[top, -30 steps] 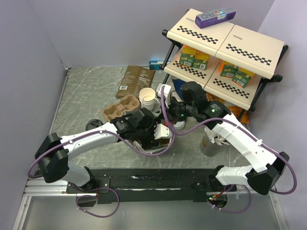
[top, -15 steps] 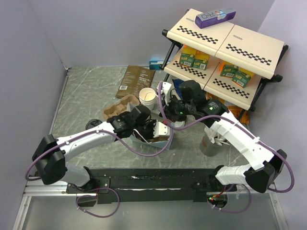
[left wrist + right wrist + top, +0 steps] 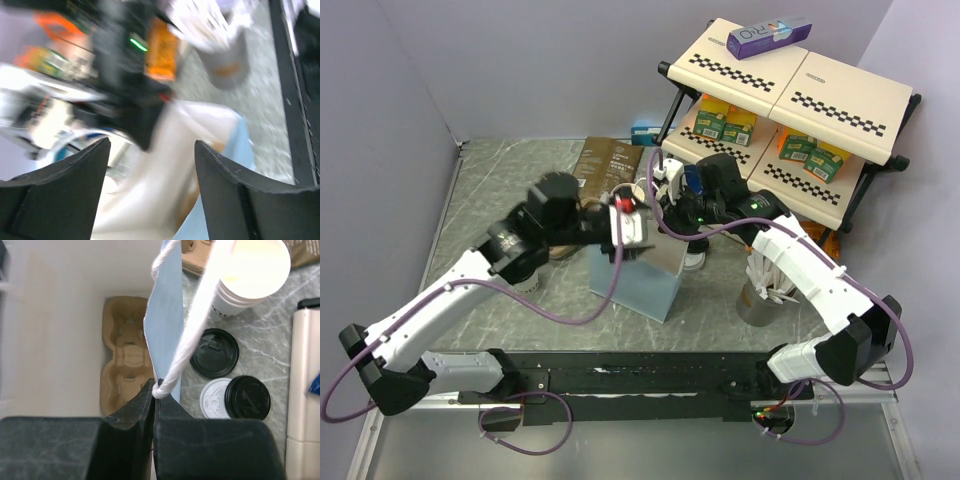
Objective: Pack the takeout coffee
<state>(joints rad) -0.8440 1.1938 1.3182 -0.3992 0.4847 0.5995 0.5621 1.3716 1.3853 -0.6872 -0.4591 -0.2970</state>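
A light-blue paper bag (image 3: pixel 642 278) stands upright in the middle of the table. My right gripper (image 3: pixel 155 390) is shut on the bag's rim (image 3: pixel 162 320), right where the white rope handle (image 3: pixel 192 335) is knotted; in the top view the right gripper (image 3: pixel 666 214) sits at the bag's far edge. The left gripper (image 3: pixel 642 234) hovers over the bag's mouth, and its wrist view is blurred: the left gripper (image 3: pixel 150 170) is open and empty above the bag's white inside (image 3: pixel 165 165). A lidless white takeout cup (image 3: pixel 250 275) stands outside the bag. A brown pulp carrier (image 3: pixel 125 357) lies in the bag.
Two black lids (image 3: pixel 215 352) (image 3: pixel 247 397) and a white lid (image 3: pixel 216 399) lie on the table beside the bag. A dark coffee pouch (image 3: pixel 605 165) lies at the back. The checkered shelf rack (image 3: pixel 790 110) stands at the right, with a metal utensil holder (image 3: pixel 760 295) in front.
The left arm has swung up from low over the table to above the bag, its jaws shutting and opening again. The bag, slumped before, now stands upright. The right gripper moved slightly back.
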